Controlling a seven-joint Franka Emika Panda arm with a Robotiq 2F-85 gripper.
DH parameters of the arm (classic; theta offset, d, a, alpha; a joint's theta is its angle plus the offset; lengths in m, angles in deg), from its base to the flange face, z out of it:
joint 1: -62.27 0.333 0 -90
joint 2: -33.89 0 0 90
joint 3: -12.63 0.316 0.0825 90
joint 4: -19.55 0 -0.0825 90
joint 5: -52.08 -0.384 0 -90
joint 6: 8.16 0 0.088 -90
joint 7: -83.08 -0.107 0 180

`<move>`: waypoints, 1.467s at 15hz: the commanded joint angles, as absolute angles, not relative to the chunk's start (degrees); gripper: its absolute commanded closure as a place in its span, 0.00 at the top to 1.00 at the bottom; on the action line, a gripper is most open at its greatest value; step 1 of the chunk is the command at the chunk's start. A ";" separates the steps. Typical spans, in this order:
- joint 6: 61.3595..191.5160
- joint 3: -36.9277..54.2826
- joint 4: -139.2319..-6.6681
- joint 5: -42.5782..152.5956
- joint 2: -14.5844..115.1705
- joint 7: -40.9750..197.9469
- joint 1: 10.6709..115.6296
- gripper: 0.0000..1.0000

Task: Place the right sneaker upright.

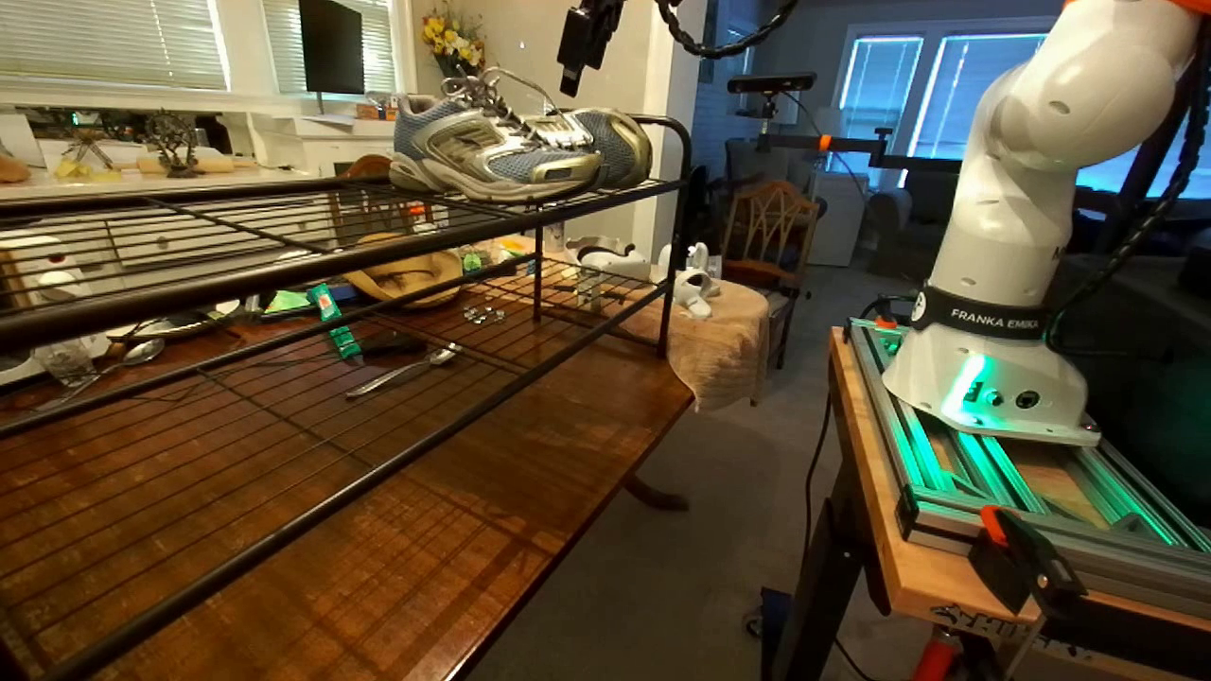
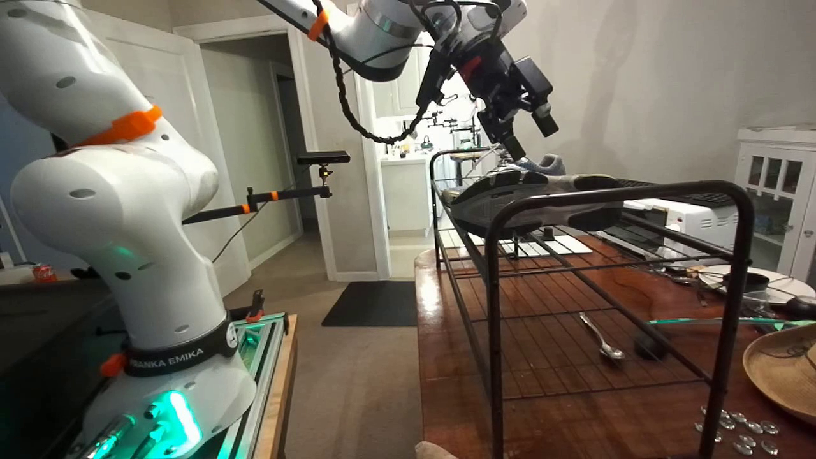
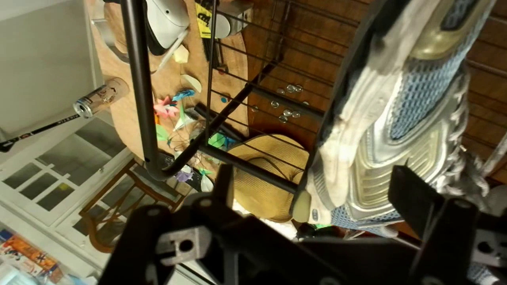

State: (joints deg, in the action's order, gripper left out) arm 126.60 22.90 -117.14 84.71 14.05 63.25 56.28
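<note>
Nearest, along the bottom of the wrist view, the jaws stand apart, holding nothing. Just past them the right sneaker (image 3: 390, 136) fills the upper right, tipped on its side on the wire rack (image 2: 494, 331), sole toward the left edge. Best, I judge, to straddle the heel, grip firmly since mesh likely gives, then roll the sole down without nudging the silver-trimmed twin sneaker (image 1: 492, 165) beside it. Beyond, lower middle, lies a ridged straw hat (image 3: 253, 194) on the glossy wooden counter (image 1: 568, 426).
</note>
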 commanded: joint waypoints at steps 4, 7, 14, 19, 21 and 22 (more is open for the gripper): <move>125.79 23.91 -112.24 86.53 19.51 50.65 56.75 1.00; 125.56 23.80 -111.05 86.68 21.27 48.57 57.46 1.00; 127.66 22.32 -109.45 85.22 24.88 49.11 59.39 1.00; 129.07 21.95 -108.69 86.67 26.30 48.32 59.80 1.00; 129.21 21.89 -108.78 87.31 26.74 47.74 59.92 1.00; 129.43 21.88 -108.84 87.68 26.95 47.46 59.98 1.00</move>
